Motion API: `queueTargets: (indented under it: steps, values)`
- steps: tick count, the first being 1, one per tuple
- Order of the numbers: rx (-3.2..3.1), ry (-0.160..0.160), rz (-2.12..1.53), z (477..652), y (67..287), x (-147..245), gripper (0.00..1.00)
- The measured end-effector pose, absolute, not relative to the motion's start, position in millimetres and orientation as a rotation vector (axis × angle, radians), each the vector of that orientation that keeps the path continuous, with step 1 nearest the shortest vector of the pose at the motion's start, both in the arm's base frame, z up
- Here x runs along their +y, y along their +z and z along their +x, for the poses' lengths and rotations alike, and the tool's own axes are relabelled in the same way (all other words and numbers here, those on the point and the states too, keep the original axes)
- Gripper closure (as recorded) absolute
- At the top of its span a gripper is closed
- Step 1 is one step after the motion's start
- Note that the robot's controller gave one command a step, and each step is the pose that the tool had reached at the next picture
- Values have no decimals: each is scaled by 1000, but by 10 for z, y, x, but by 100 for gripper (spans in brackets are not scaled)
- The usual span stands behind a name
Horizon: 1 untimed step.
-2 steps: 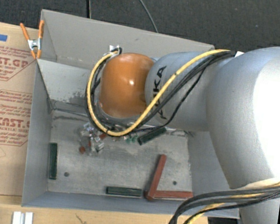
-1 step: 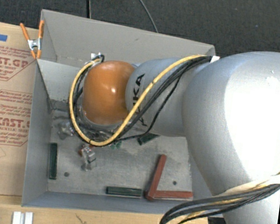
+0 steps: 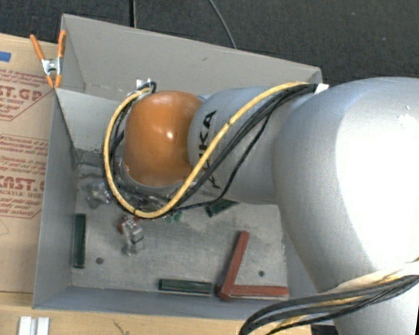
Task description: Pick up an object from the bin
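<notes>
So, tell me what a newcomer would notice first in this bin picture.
The silver arm reaches in from the right, its orange cover over the bin's left-middle, looped by yellow and black cables. On the floor, a red-brown L-shaped piece lies front right and a dark green bar by the left wall.

Black capital letters run along the silver arm (image 3: 209, 128) just behind its orange cover; "KA" is legible (the rest is crossed by cables). The cardboard sheet (image 3: 4, 142) left of the bin carries red print: "CAST.GP" near its top, "CAST." lower down, and under that a small line, "CELL-CAST ACRYLIC SHEET".
</notes>
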<state>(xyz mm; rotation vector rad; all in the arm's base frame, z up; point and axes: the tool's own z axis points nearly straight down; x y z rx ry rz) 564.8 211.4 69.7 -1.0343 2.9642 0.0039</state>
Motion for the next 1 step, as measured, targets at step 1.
queueTargets:
  steps: [1]
  values:
    - [2742, 0, -1531, 5601, 738, 1016, 100]
